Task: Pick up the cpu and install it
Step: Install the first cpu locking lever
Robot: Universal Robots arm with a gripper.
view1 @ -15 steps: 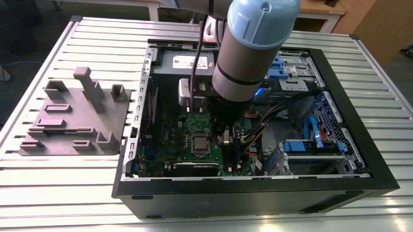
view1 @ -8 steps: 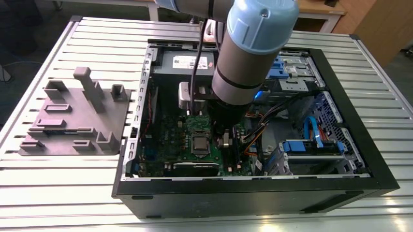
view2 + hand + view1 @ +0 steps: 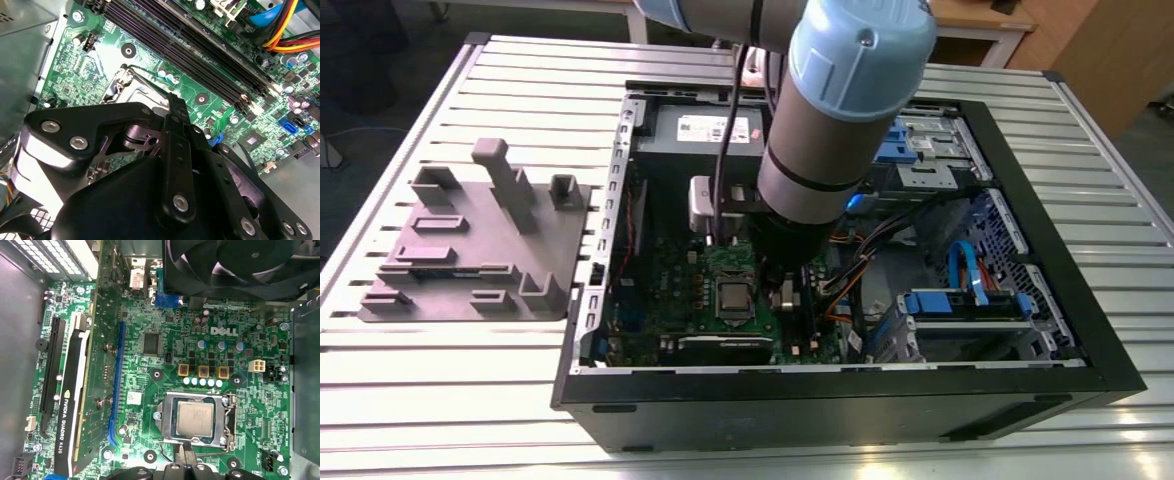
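The cpu (image 3: 195,419) is a flat silver-grey square lying level inside the silver socket frame (image 3: 230,415) on the green motherboard (image 3: 150,315). In the exterior view the cpu (image 3: 736,297) sits in the middle of the board inside the open computer case (image 3: 854,385). My gripper (image 3: 185,456) hangs just beside the socket's edge, shut and holding nothing. In the second wrist view the gripper (image 3: 175,102) ends over the socket's corner, and its black body hides the cpu. In the exterior view the arm's wrist covers most of the gripper (image 3: 781,288), right next to the cpu.
A grey moulded tray (image 3: 467,250) with upright posts lies on the slatted table at the exterior view's left. Around the socket are a black graphics card (image 3: 67,410), a case fan (image 3: 240,265), memory slots (image 3: 190,45) and coloured cables (image 3: 290,25).
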